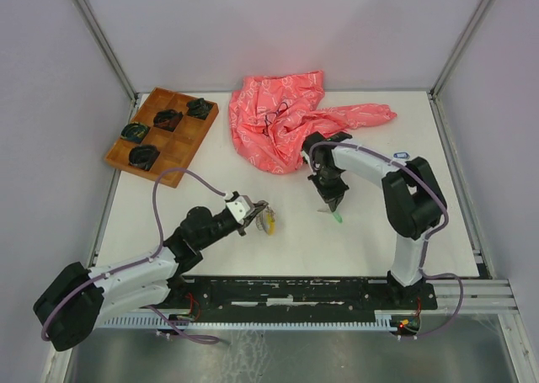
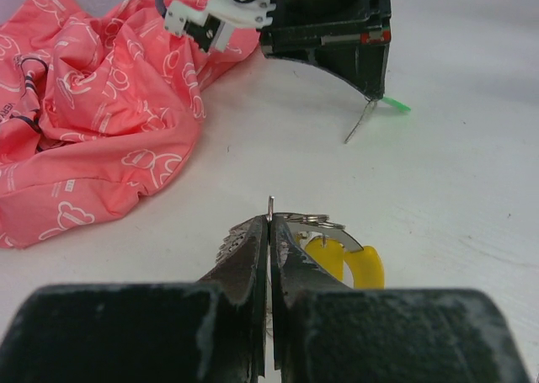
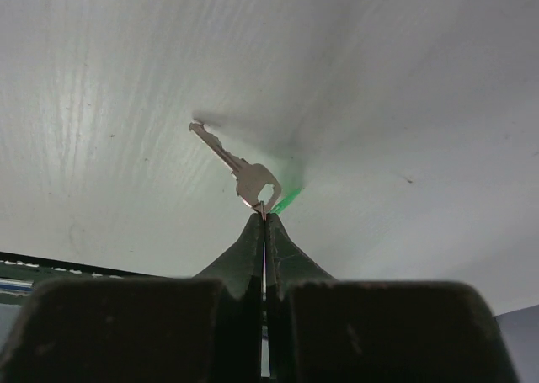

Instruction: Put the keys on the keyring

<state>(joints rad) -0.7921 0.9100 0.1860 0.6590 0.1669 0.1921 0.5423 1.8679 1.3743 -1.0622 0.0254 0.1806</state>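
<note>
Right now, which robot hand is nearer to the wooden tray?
Left. In the top view the left hand sits below and right of the wooden tray; the right hand is much further right.

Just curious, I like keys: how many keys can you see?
2: a green-tagged key pinched in the right tool; a yellow-tagged key beside the ring held by the left tool. More may hide under the pink cloth.

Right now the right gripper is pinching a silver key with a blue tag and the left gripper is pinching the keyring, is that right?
Not quite. The tag on the silver key in the right gripper is green, not blue, as the right wrist view shows. The left gripper does pinch the keyring.
</note>
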